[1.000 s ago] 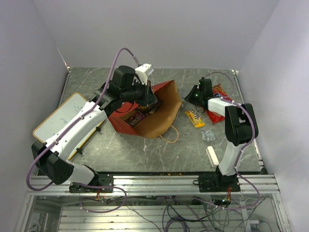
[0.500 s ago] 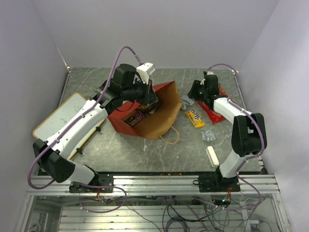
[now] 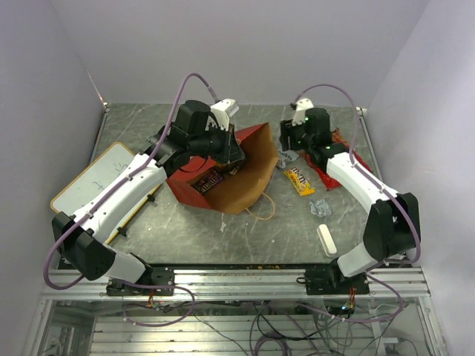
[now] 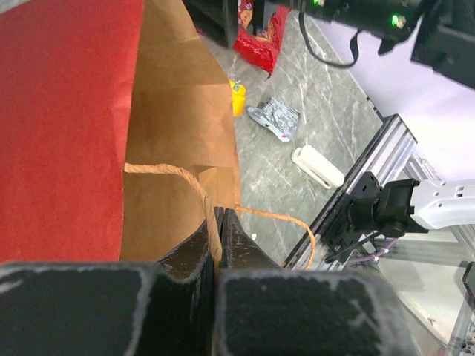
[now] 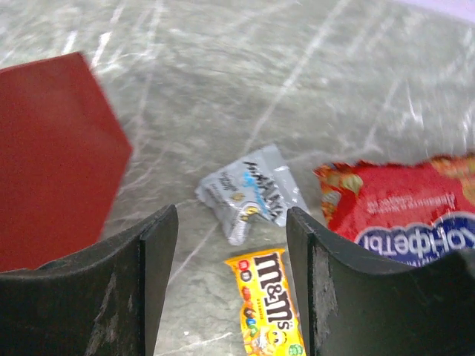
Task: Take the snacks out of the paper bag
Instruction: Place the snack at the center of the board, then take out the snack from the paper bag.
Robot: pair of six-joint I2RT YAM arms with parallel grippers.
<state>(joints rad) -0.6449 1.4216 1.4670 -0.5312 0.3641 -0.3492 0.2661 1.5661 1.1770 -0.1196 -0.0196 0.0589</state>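
- Lying on its side on the tabletop [image 3: 282, 230], the paper bag [image 3: 178, 180] runs far-left to near-right, its brown-lined mouth facing near-right and its outside red.
- Left fingers [image 4: 189, 256] pinched shut on its rim.
- Right fingers [image 5: 156, 259] spread, empty, above a silver wrapper [image 5: 252, 193].

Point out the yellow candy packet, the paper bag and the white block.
yellow candy packet [image 5: 267, 308]: right wrist view, middle of its printed face.
paper bag [image 3: 251, 169]: top view, brown inner wall.
white block [image 3: 326, 239]: top view, its middle.
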